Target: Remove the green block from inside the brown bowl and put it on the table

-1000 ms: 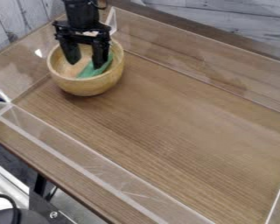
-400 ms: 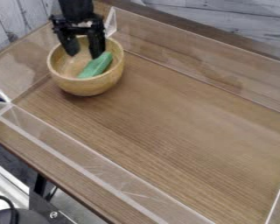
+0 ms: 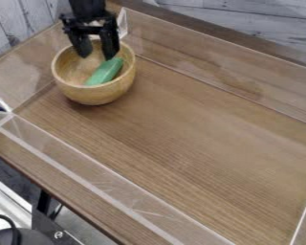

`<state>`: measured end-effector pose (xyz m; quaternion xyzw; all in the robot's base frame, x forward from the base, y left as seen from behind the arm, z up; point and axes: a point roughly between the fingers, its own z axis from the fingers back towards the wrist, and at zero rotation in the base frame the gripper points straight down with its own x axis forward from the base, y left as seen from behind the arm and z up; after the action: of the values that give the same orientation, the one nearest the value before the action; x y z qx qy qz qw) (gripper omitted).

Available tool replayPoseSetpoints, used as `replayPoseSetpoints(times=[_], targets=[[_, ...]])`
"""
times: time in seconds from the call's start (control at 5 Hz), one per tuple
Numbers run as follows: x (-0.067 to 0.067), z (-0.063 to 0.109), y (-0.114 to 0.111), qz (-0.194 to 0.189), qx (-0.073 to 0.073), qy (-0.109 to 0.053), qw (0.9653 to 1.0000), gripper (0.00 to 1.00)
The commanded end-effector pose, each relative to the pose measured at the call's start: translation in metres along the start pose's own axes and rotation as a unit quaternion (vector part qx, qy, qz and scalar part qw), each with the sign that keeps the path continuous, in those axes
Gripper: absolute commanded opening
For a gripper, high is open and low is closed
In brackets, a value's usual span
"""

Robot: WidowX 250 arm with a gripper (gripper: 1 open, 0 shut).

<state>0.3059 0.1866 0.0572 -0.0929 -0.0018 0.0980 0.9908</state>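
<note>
so the round tan wooden bowl is sitting toward the far left of the wood-grain tabletop with the green block lying tilted inside, and the black gripper is hovering over it, jaws spread wide

1. Behind the far edge, you have a backdrop of pale, weathered-looking boards with grey streaks and darker seams, visible at the upper left and upper right.
2. Your counter has a warm brown wood-grain surface, filling most of the view and running out of frame at the right and bottom.
3. Clear edging runs diagonally along its lower-left side, catching whitish glints.
4. Beyond that side, you see a dark area with a black cable; details there are hard to make out.
5. Light falls softly over the counter, with a paler sheen toward the left.
</note>
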Motion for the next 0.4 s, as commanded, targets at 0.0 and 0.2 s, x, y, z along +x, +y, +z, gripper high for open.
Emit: replayPoseSetpoints(times=[0.0, 0.2], targets=[[0.0157, 0.0138, 0.0107, -0.02, 0.019, -0.031, 0.9991, 1.0], [0.0171, 0.0101, 0.0098, -0.017, 0.019, -0.024, 0.9994, 0.0]])
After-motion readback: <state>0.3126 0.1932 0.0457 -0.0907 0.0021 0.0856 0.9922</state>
